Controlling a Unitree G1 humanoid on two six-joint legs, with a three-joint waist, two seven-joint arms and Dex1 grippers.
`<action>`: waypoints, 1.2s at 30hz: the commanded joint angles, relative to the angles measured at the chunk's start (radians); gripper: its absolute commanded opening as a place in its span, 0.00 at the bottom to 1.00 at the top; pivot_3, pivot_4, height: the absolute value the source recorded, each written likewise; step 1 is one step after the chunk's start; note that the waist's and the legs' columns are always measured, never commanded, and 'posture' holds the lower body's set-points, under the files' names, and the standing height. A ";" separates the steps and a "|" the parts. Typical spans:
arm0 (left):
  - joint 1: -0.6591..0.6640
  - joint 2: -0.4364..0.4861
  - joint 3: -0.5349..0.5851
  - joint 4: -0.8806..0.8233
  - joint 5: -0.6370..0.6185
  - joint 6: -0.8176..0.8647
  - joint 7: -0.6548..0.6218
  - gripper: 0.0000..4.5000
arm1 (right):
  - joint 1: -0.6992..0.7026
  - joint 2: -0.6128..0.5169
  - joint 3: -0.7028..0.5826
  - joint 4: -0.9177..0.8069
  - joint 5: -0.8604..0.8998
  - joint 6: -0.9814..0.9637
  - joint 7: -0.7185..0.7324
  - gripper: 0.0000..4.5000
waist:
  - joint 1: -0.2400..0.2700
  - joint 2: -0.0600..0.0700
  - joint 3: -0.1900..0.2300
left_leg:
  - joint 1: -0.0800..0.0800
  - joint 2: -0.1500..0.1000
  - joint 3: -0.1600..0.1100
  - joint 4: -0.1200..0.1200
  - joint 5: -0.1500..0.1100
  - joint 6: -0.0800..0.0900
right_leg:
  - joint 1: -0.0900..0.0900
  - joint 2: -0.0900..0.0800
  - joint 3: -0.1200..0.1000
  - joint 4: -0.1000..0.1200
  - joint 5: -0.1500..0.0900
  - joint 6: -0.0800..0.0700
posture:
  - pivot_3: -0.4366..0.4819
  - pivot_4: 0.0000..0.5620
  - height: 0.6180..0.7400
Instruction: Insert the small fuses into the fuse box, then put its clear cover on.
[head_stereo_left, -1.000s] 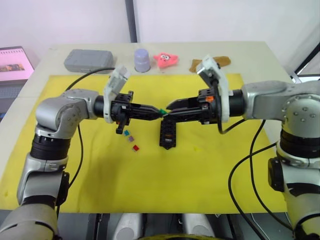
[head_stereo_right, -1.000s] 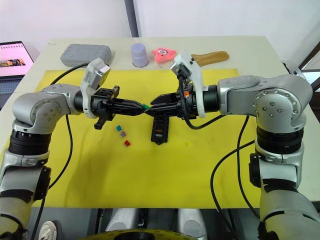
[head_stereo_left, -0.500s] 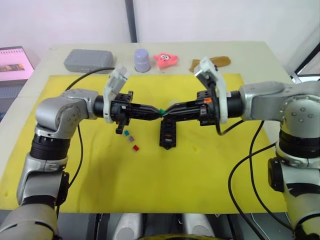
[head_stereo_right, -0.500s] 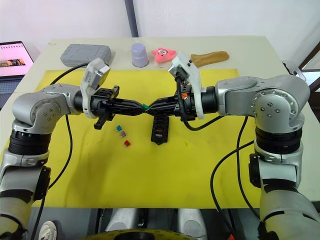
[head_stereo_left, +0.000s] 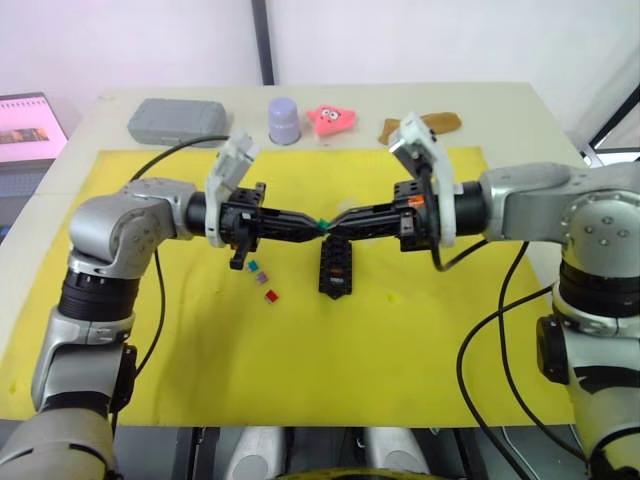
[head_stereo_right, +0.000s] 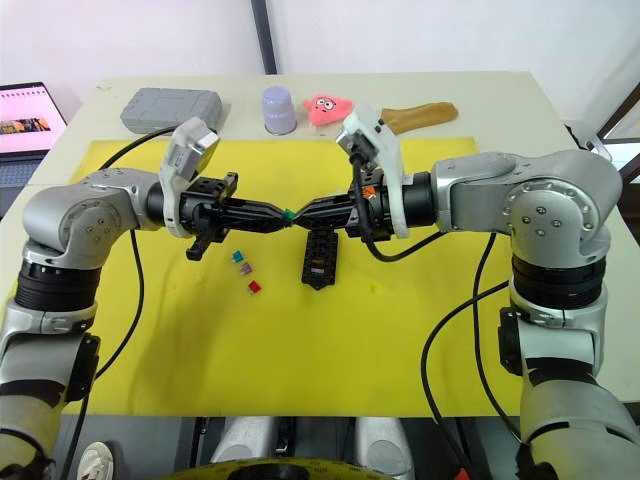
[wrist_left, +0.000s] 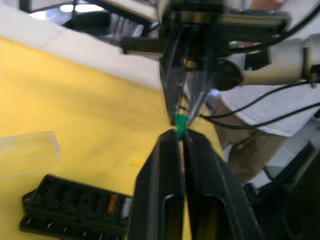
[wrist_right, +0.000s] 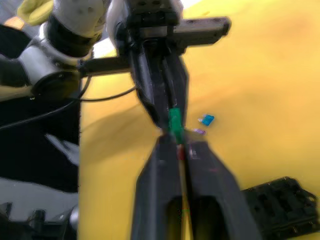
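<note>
While both claws meet tip to tip above the fuse box, the left claw and right claw each pinched nearly closed on one green fuse, a handover seems underway, needing one side to let go.

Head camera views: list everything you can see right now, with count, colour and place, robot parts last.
green fuse: 1, green, in the air above the mat, between the tips of both grippers
fuse box: 1, black, middle of the mat, under the grippers
loose fuses: 3, teal, purplish, red, on the mat beside the fuse box, on the robot's left
clear cover: 1, transparent, on the mat by the fuse box
yellow mat: 1, covers the table
grey case: 1, far left of the table
cup: 1, lilac, far edge
pink toy: 1, beside the cup
brown object: 1, far edge
laptop: 1, off the table's left
left gripper: shut on the green fuse
right gripper: shut on the green fuse
</note>
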 joint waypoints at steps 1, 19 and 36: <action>-0.011 0.007 0.006 -0.027 -0.005 -0.010 0.003 0.00 | -0.011 0.000 -0.003 -0.029 0.008 -0.021 0.008 0.01 | 0.000 0.000 0.000 | 0.000 0.000 0.000 0.000 0.000 0.000 | 0.000 0.000 0.000 0.000 0.000 0.000 | 0.48 0.27 1.00; 0.076 0.136 -0.181 0.023 0.347 -0.395 -0.048 0.99 | -0.036 -0.227 0.341 -0.103 -0.386 -0.348 0.181 0.00 | 0.000 0.000 0.000 | 0.000 0.000 0.001 -0.001 0.000 0.000 | 0.000 0.002 0.000 -0.001 0.000 0.000 | 0.48 0.27 1.00; 0.080 -0.026 -0.248 0.244 0.557 -0.700 0.001 0.99 | -0.143 -0.171 0.630 0.017 -0.693 -0.381 0.363 0.00 | 0.002 0.000 0.000 | -0.001 0.000 0.000 0.000 0.000 0.000 | -0.001 0.001 0.000 -0.001 0.000 0.000 | 0.48 0.27 1.00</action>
